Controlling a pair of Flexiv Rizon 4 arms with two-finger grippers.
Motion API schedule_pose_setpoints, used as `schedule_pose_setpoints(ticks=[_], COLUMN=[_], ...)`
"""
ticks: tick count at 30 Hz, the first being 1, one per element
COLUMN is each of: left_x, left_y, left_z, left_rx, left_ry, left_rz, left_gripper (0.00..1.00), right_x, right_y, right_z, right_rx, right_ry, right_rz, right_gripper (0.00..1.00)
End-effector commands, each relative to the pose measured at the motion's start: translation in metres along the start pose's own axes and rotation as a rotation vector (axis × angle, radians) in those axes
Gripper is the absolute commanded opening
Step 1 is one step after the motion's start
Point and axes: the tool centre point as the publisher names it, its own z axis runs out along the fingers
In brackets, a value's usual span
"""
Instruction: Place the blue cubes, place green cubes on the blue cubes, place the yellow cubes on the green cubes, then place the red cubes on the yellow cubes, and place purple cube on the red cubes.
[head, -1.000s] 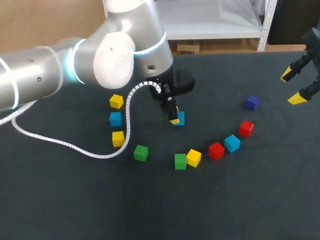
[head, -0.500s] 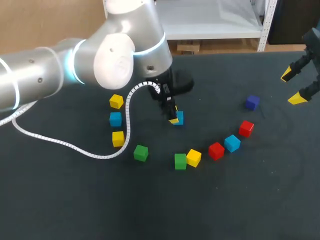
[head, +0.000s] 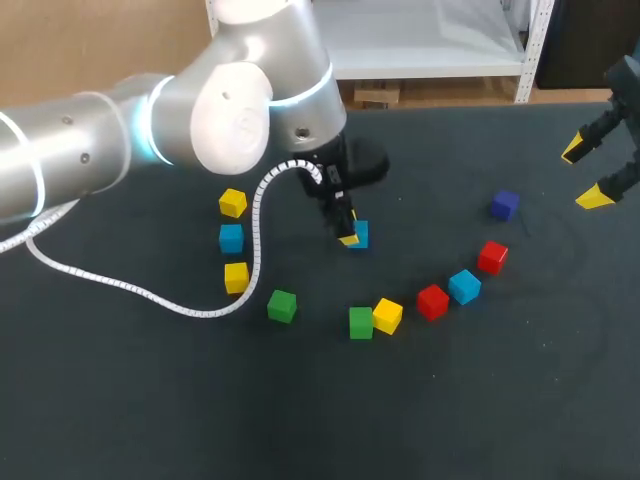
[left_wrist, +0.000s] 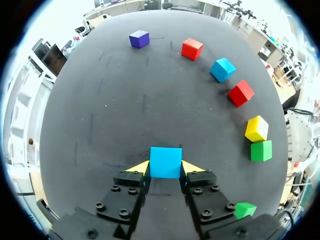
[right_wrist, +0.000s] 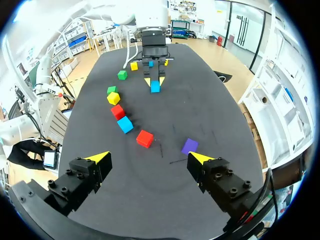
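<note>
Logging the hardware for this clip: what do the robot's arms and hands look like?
The left arm is rounded silver-grey tubing with glowing pale blue rings at its joints and a white spiral-wrapped cable trailing from it. The left hand and right hand are black bolted blocks, each with two fingers tipped in bright yellow wedges.

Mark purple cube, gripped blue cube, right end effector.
purple cube (head: 504, 205): head view, top face.
gripped blue cube (left_wrist: 165, 162): left wrist view, middle of the facing side.
right end effector (right_wrist: 150, 158): right wrist view, midway between its open fingertips.
</note>
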Motion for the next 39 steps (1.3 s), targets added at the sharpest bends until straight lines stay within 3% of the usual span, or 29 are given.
schedule_pose_setpoints(ticks=[1,39], left_x=[-0.0005,0.0029], left_y=[0.0011,-0.0003], left_z=[0.0007,0.0026], left_rx=[0.005,0.010], left_ry=[0.000,0.006], left_rz=[0.005,0.006], left_gripper=[0.00,0.00], right_x=[0.0002,0.0002], right_y=[0.0002,0.0002], right_z=[0.0003,0.0003], right_rx=[0.001,0.001], right_ry=[-0.001,-0.001], right_rz=[0.000,0.000], right_gripper=[1.00,1.00])
